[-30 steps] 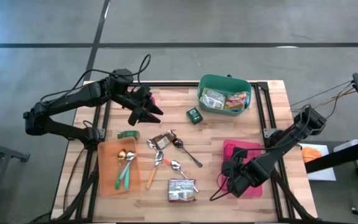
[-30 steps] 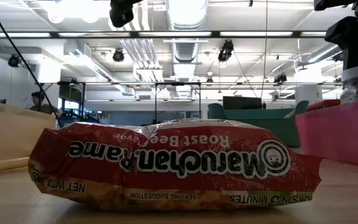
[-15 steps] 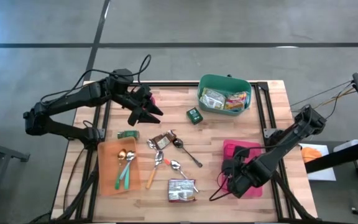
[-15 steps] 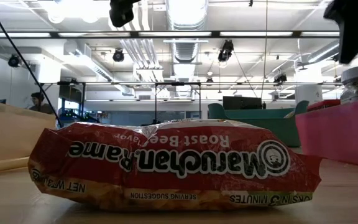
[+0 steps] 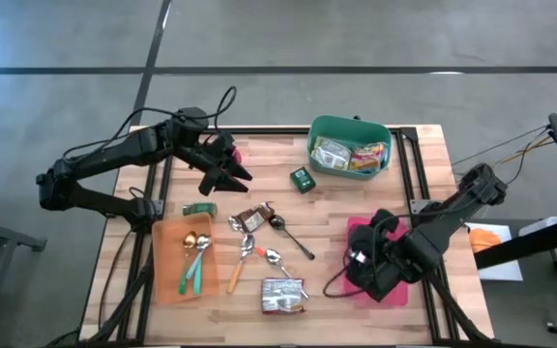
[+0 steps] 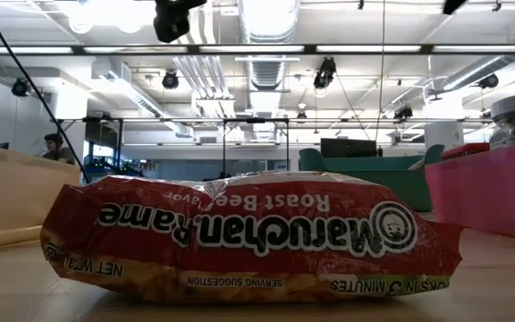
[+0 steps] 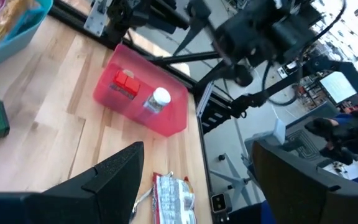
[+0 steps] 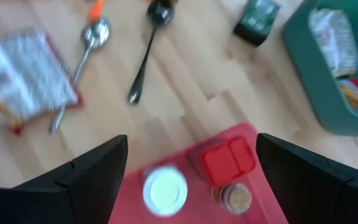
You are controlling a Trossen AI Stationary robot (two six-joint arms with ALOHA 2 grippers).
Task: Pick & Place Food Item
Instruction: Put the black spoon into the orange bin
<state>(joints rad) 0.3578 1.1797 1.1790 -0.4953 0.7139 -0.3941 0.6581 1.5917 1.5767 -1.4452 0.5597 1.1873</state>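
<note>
High view — right end effector (image 5: 368,263) hangs over the pink bin (image 5: 392,294) at the tabletop's near right, jaws released and empty. Left end effector (image 5: 222,175) waits over the far left of the tabletop (image 5: 356,198), fingers apart, nothing in them. The likely task item, the ramen packet (image 5: 282,295), lies flat at the near edge, left of the pink bin; a spoon (image 5: 283,264) touches or overlaps its far right corner. The green bin (image 5: 350,147) with other packets sits far right, well apart. Risk as I judge it: a pinch on the packet could catch that spoon and drag it, or the arm's loose cable could sweep the cutlery.

Low view — packet (image 6: 249,234) fills the frame: red crinkled wrapper, puffy, lettering upside down, lying flat on the wood. Slick film over a brittle block, I'd guess — jaws may slide off or grip only wrapper.

Left wrist view — pink bin (image 7: 145,102) shows a red box and a white-capped jar inside; packet (image 7: 172,193) lies just beyond its near side.

Right wrist view — own fingers wide apart above the pink bin (image 8: 229,193); packet (image 8: 27,78) off to one side with the spoon (image 8: 82,56) along its edge. A descent from here would land in the bin, not on the packet.
</note>
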